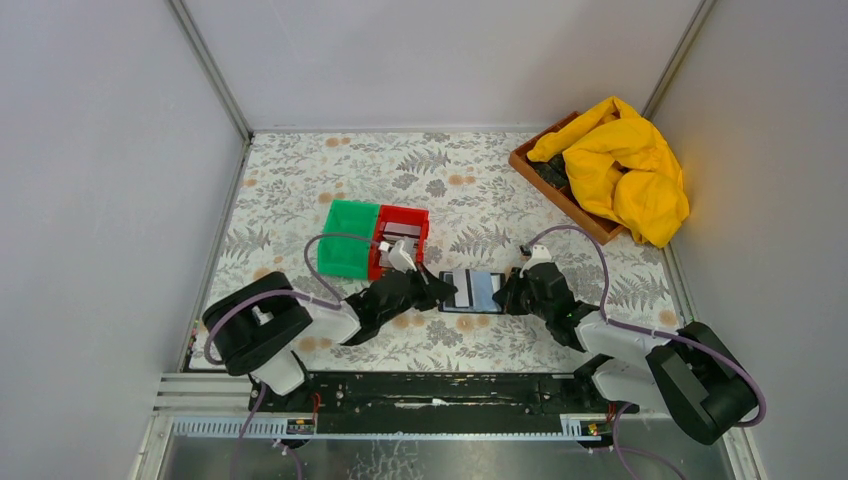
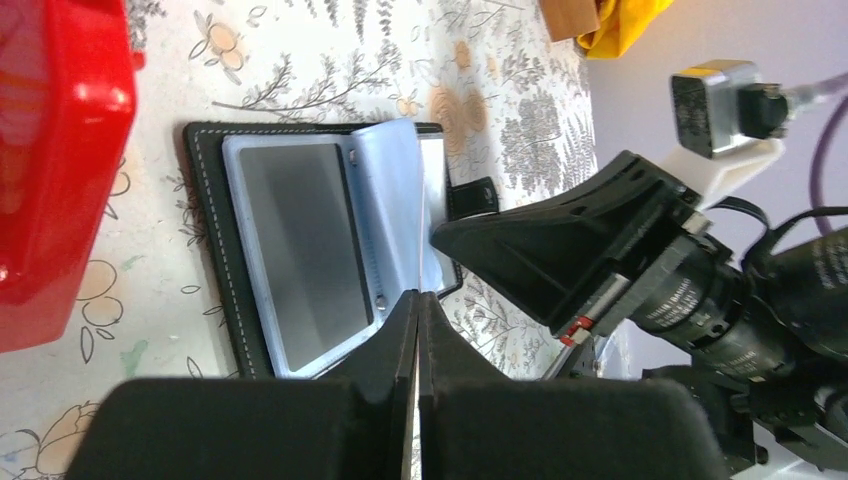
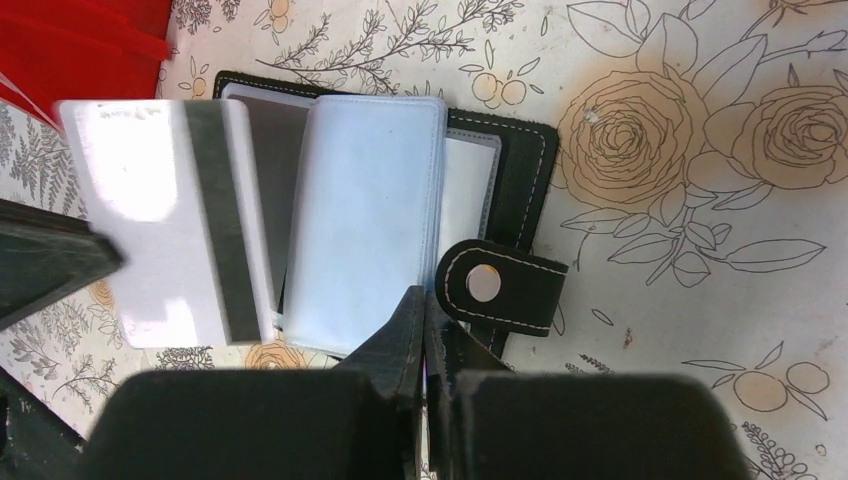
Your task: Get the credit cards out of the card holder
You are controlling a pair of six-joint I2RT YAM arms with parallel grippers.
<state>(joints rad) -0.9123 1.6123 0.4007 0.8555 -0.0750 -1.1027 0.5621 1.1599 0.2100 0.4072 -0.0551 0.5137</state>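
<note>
1. The card holder lies open and flat on the floral surface, midway between your two arms. It is just to the right of the red bin and a little nearer; the red bin stands against the green bin.
2. Opened out like this, the holder's long axis runs left to right and its spine runs near to far. Its snap strap sticks out on the side of the right arm.
3. One credit card, white with a dark stripe facing up, lies flat over the left half of the holder. You cannot tell whether it touches the sleeves beneath.
4. The card's long axis runs near to far, parallel to the spine. The stripe follows the long edge nearer the right arm.
5. Your left pincer is clamped on the card's opposite long edge, so the card reaches out from its tips toward the right arm.
6. Your right pincer has its jaws pressed together with no gap. Its tips are at the holder's edge just beside the strap, with the bluish sleeves right in front of them. You cannot tell whether it pinches a sleeve.
</note>
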